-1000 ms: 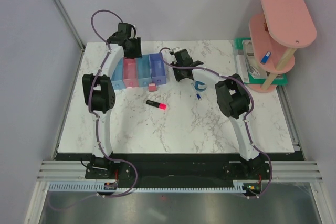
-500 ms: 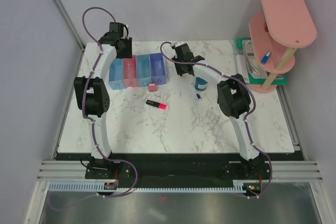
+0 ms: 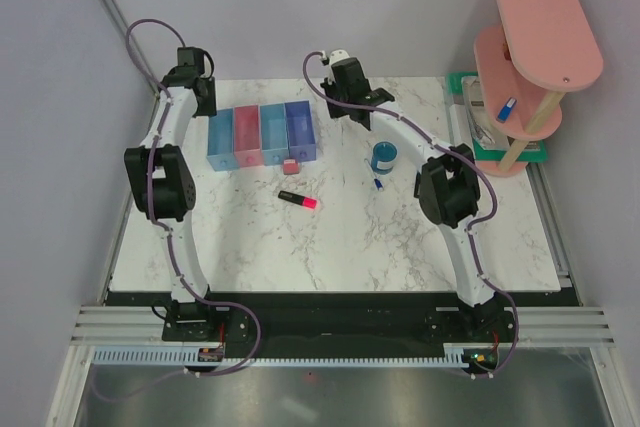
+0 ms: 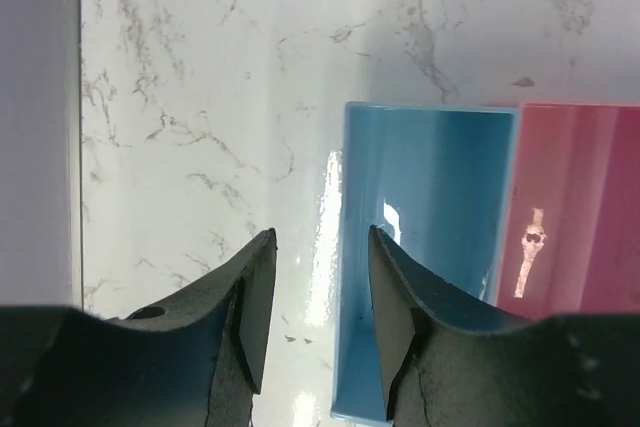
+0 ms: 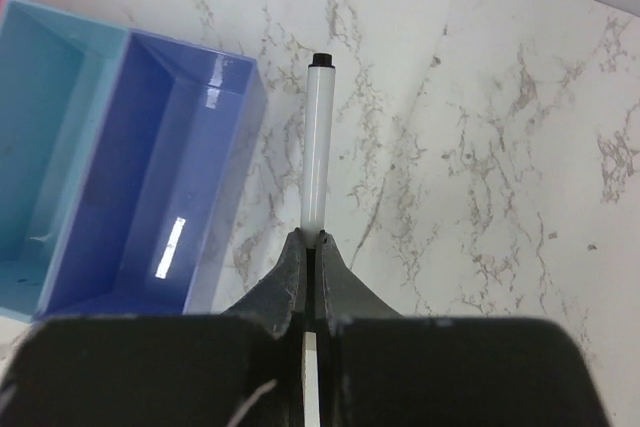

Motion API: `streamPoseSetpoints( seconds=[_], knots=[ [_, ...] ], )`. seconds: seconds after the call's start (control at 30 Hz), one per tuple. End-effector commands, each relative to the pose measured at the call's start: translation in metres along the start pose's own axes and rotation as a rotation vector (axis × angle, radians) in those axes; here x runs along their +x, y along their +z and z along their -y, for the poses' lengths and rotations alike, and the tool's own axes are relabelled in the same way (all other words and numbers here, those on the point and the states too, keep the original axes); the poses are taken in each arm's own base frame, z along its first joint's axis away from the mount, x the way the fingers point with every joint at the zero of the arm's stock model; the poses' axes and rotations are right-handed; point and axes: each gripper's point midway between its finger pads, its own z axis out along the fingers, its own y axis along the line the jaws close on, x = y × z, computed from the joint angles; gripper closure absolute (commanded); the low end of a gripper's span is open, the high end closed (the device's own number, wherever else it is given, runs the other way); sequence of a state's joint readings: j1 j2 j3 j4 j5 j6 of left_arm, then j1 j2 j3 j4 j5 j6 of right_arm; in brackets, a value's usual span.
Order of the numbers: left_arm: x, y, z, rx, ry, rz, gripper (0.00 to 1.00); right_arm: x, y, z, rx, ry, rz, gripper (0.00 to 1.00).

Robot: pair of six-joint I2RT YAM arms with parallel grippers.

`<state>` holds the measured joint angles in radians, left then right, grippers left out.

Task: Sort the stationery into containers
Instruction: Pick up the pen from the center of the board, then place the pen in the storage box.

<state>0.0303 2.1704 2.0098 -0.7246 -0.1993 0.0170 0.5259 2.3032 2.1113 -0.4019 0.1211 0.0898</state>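
Top view: the right gripper (image 3: 350, 97) is hovering just right of the containers (image 3: 262, 134).
Left wrist: the left gripper (image 4: 318, 312) is hanging spread and empty.
Right wrist: its jaws are pinching a white pen (image 5: 316, 147); centre it over the violet-blue tray (image 5: 150, 197) before releasing.

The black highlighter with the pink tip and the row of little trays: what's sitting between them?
A small pink eraser lies between the highlighter and the trays, just in front of the trays. The top external view shows it.
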Motion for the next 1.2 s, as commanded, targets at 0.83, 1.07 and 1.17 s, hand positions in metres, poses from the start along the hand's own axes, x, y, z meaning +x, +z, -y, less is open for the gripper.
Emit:
streamPoseSetpoints(
  seconds=[0.83,1.07,1.17],
  knots=[
    [0.014,0.024,-0.037,-0.135,0.076,-0.02,0.52,-0.002,0.023,-0.096,-0.187,-0.056,0.06,0.98],
    [0.023,0.035,-0.042,-0.149,0.078,-0.041,0.52,0.008,0.028,-0.097,-0.187,-0.068,0.041,0.64],
    [0.026,0.04,-0.045,-0.166,0.079,-0.049,0.52,0.007,0.025,-0.097,-0.19,-0.076,0.042,0.54]
  ],
)
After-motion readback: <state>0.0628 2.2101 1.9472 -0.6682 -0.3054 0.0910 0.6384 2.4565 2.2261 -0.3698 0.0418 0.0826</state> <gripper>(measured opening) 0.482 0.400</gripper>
